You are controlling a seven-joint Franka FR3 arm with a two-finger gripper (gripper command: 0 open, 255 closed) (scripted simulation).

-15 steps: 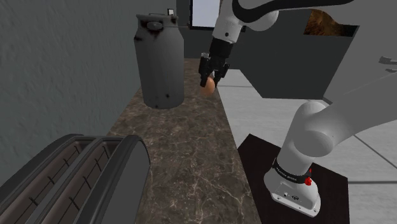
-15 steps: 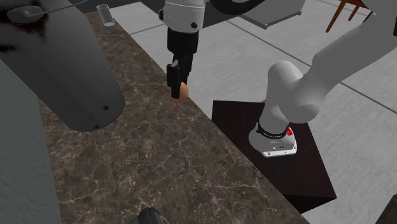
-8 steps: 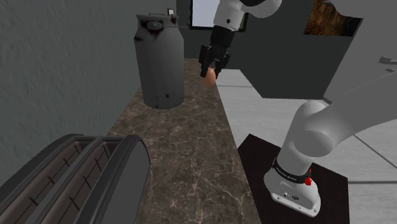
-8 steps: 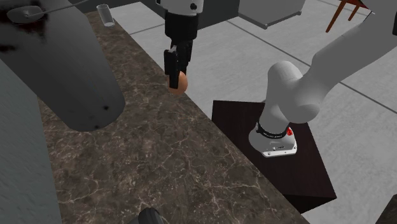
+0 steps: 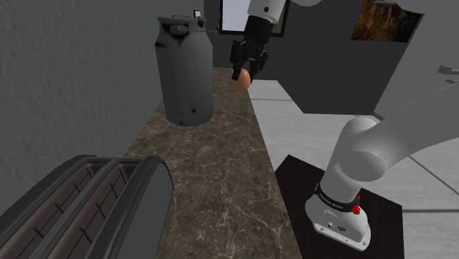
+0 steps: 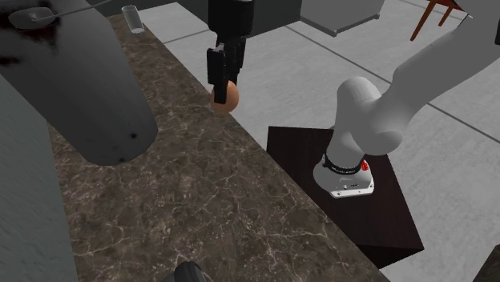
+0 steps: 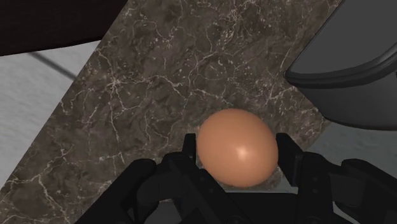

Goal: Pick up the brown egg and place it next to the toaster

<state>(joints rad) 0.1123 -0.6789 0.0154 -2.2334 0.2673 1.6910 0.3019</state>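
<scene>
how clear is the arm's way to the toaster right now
Probably yes: the fingers hold the egg above the counter, which lies bare up to the toaster; the canister stands aside.

The smooth orange-brown egg [image 7: 237, 147] is hanging clear above the marbled counter [image 5: 213, 169], with the black gripper [image 5: 243, 72] clasping it on both sides. The dark grey two-slot toaster [image 5: 88, 206] is sitting well apart from it, at the shoulder view's lower left.

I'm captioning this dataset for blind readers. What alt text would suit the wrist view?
The black gripper clasps a brown egg between its two fingers over a dark veined stone counter. Beyond the egg is part of a dark grey container, and pale grey floor shows past the counter's edge.
</scene>
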